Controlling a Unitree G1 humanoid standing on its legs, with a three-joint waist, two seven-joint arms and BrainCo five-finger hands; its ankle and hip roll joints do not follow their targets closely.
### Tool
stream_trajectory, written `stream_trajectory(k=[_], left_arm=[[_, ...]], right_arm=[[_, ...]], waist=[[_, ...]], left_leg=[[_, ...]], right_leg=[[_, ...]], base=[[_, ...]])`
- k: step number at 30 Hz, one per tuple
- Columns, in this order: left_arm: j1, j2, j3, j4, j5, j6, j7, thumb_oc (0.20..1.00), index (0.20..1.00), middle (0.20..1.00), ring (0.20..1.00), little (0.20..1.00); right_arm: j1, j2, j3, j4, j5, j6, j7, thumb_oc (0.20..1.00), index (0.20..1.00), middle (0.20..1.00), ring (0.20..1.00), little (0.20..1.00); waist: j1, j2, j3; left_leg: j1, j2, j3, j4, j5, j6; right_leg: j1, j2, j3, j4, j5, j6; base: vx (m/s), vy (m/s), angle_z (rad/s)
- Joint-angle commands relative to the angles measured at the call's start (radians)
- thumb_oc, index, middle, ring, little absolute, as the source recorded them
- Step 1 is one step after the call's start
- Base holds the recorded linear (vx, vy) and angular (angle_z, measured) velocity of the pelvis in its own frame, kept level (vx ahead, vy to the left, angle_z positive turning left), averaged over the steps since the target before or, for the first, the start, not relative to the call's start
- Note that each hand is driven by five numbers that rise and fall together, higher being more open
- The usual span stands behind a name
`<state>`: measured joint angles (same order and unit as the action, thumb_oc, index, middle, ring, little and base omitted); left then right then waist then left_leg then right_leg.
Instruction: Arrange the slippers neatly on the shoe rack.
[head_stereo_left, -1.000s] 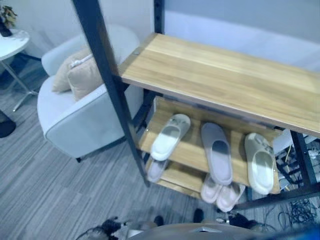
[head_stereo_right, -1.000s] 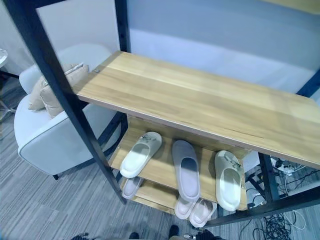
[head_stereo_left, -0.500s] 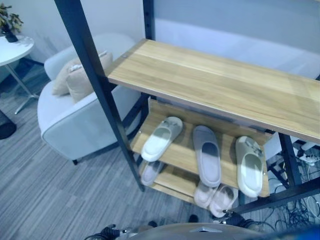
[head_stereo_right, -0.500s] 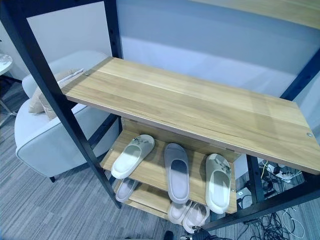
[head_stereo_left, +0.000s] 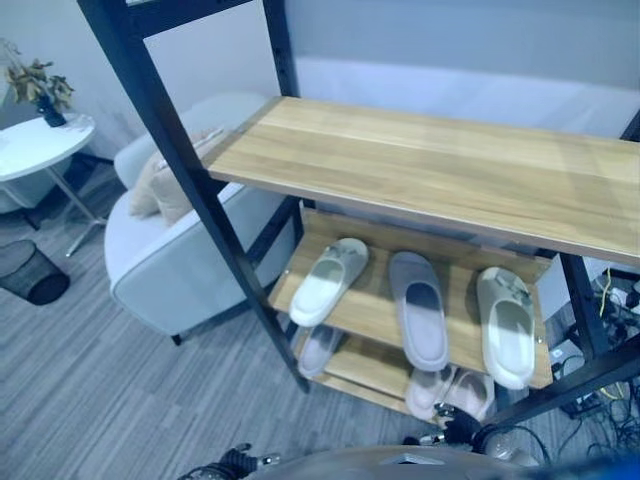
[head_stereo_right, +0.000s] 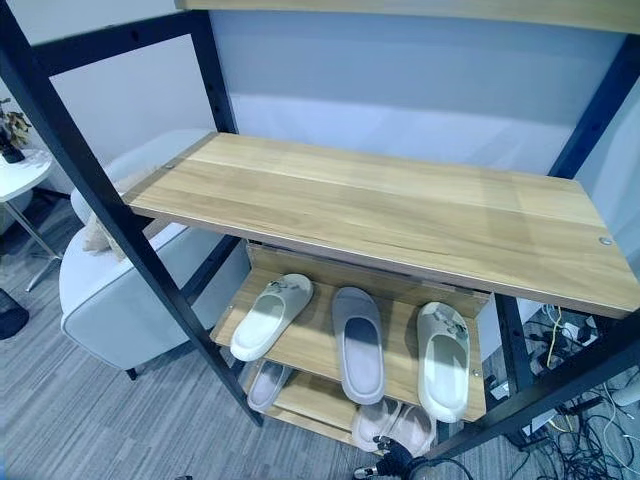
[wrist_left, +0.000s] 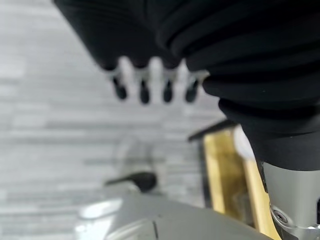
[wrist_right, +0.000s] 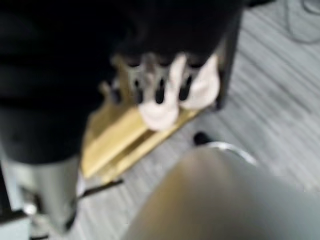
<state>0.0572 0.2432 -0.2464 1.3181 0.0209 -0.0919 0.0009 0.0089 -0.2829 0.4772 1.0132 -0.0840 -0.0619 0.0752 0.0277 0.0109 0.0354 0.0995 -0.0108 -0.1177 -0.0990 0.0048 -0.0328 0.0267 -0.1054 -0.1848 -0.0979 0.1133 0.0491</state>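
Note:
On the shoe rack's middle shelf (head_stereo_left: 375, 312) lie three slippers. A whitish one (head_stereo_left: 328, 281) lies slanted at the left, a grey one (head_stereo_left: 419, 308) is in the middle and a pale green one (head_stereo_left: 506, 325) is at the right. The lowest shelf holds a pale slipper (head_stereo_left: 318, 350) at the left and a pink pair (head_stereo_left: 450, 392) at the right. My left hand (wrist_left: 142, 82) hangs over the grey floor with straight fingers, holding nothing. My right hand (wrist_right: 137, 82) hangs open too, the pink pair (wrist_right: 159, 114) showing past its fingers.
A wide bare wooden shelf (head_stereo_left: 430, 170) overhangs the slippers, and a black rack post (head_stereo_left: 200, 190) stands at the front left. A white armchair (head_stereo_left: 165, 265) with a cushion sits left of the rack. Further left are a round table (head_stereo_left: 40, 145) and a black basket (head_stereo_left: 30, 272). Cables (head_stereo_right: 570, 440) lie at the right.
The whole picture has shifted as the camera moved back and up. The slippers lie as before on their shelves.

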Motion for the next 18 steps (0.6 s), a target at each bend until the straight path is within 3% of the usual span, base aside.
stream_trajectory(k=[1,18], left_arm=[[-0.056,-0.052,-0.089,-0.009,0.033,-0.013,-0.005,1.0,1.0,1.0,1.0,1.0],[-0.067,-0.058,-0.129,-0.04,0.047,-0.022,0.019,1.0,1.0,1.0,1.0,1.0]], right_arm=[[-0.108,-0.046,0.025,-0.081,-0.016,-0.042,-0.014,1.0,1.0,1.0,1.0,1.0],[-0.195,0.024,0.198,-0.204,-0.051,-0.05,0.037,1.0,1.0,1.0,1.0,1.0]], waist=[[0.001,0.051,0.108],[0.014,0.04,0.12]], left_leg=[[-0.079,0.044,0.053,0.012,0.022,-0.021],[-0.076,0.044,0.063,0.012,0.01,-0.021]], right_leg=[[0.04,-0.004,0.011,0.065,-0.154,0.059],[0.053,-0.003,0.025,0.026,-0.142,0.063]], base=[[0.0,0.0,0.0],[0.0,0.0,0.0]])
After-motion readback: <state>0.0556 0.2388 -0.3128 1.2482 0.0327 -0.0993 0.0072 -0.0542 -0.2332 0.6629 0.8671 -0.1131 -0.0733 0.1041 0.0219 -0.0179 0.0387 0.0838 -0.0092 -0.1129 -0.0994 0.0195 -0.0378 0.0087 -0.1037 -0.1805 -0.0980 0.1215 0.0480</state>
